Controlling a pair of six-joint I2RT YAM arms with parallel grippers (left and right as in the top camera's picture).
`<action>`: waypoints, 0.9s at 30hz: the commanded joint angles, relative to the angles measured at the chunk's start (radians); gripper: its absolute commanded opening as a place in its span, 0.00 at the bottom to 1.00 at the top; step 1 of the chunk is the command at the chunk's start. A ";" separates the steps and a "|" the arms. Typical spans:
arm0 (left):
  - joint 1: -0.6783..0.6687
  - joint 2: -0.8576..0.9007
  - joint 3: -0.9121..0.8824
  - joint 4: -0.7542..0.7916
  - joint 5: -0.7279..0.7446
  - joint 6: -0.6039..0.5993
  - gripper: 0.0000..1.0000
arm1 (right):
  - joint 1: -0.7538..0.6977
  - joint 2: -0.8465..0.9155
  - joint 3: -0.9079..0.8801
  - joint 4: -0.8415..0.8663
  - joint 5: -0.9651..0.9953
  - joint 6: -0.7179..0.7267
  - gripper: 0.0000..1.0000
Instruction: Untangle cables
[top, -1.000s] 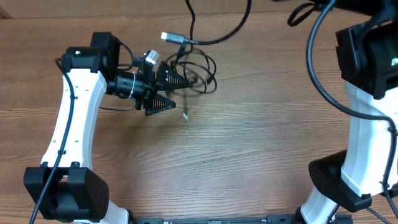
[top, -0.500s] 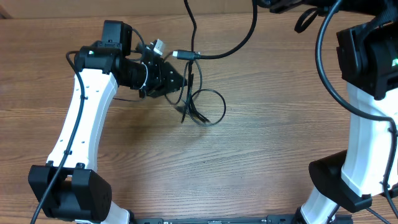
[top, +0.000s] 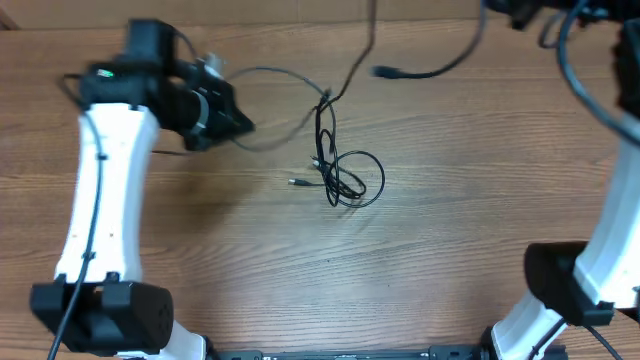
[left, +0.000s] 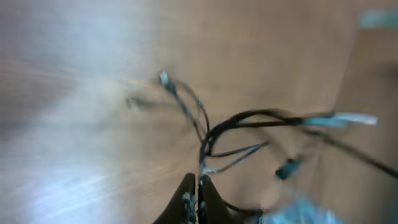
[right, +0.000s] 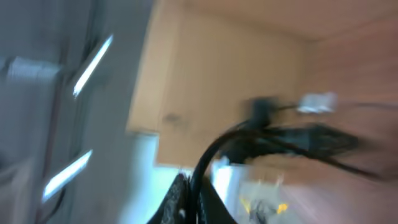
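In the middle of the table (top: 450, 250), the cables (top: 347, 178) lie in a small black tangle. One thin strand runs off to the left gripper (left: 196, 188), which pinches it tight. The right gripper (right: 194, 198) is squeezed on another strand, though that view is blurry
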 joint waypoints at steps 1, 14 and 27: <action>0.075 -0.009 0.235 -0.045 -0.069 -0.010 0.04 | -0.107 -0.015 0.011 -0.180 0.069 -0.299 0.04; 0.168 -0.016 0.861 0.130 -0.042 -0.256 0.04 | -0.211 -0.012 -0.068 -0.567 0.959 -0.655 0.04; 0.161 0.005 0.921 0.242 -0.042 -0.342 0.04 | -0.197 -0.004 -0.405 -0.555 0.879 -0.805 0.91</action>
